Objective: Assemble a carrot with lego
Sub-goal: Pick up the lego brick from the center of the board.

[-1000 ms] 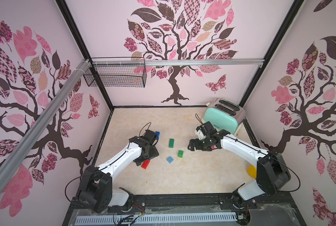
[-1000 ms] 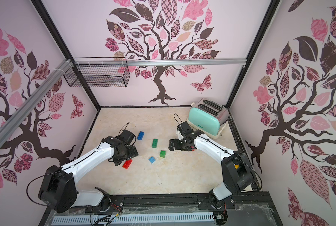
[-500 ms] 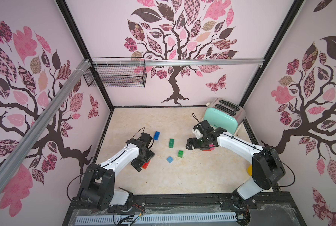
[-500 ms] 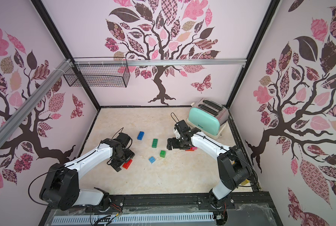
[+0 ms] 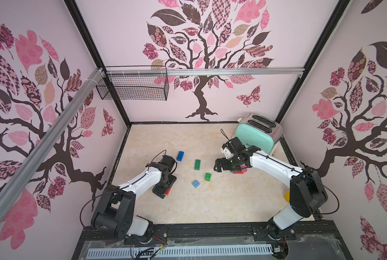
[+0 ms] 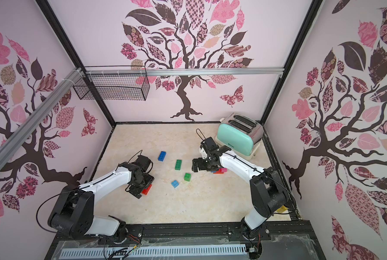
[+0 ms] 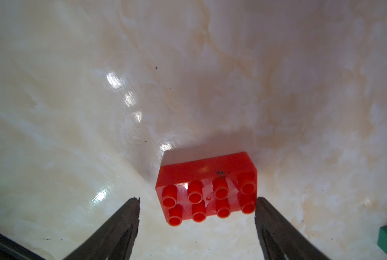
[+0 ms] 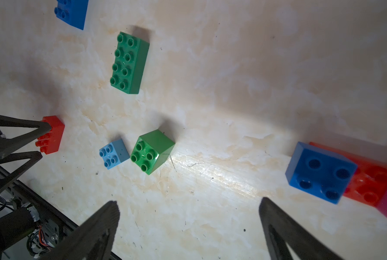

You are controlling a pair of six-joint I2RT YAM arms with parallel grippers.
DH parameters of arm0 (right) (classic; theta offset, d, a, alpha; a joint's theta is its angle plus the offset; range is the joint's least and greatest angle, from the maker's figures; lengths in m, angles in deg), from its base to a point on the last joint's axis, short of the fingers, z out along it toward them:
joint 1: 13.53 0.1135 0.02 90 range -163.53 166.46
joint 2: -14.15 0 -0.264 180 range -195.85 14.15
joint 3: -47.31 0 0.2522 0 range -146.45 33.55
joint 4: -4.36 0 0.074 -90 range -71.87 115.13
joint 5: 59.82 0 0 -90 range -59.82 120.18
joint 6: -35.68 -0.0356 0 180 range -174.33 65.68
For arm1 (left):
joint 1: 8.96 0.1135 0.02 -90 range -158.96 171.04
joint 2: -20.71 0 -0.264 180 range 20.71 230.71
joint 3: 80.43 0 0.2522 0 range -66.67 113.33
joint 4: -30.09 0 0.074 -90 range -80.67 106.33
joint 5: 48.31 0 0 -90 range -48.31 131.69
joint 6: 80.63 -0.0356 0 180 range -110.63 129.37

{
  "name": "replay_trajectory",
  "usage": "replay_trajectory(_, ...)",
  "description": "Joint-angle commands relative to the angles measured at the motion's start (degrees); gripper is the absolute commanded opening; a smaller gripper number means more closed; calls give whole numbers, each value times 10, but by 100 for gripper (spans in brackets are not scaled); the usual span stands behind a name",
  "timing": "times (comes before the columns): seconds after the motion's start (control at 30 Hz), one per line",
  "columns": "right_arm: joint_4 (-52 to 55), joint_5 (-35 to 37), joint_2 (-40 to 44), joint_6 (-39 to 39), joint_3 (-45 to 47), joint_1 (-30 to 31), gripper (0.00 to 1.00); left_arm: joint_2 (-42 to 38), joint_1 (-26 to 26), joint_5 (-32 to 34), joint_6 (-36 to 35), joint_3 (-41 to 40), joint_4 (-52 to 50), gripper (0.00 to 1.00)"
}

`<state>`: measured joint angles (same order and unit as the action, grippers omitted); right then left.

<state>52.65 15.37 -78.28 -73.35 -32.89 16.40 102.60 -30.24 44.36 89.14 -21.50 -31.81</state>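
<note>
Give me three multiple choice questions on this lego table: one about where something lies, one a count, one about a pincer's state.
1. Which brick lies right beside the light blue brick?
A a small green brick
B a yellow one
C a white one

2. How many loose green bricks lie on the table?
A one
B two
C five

3. How does the right pincer stand?
A open, holding nothing
B shut with nothing in it
C shut on a brick

Answers:
1 A: the two sit side by side in both top views.
2 B: the small green brick plus the oblong green brick.
3 A: in the right wrist view its jaws stand wide with bare table between them.
</note>
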Motion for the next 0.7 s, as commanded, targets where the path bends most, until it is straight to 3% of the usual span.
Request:
replay_trajectory(0.0, 12, 2, -2, 10, -9, 3, 100, -9, 3, 21, 16, -5, 15, 81)
replay_trajectory(0.67, 13, 3, 0, 6, 1, 3, 99, -3, 3, -22, 53, -17, 29, 79)
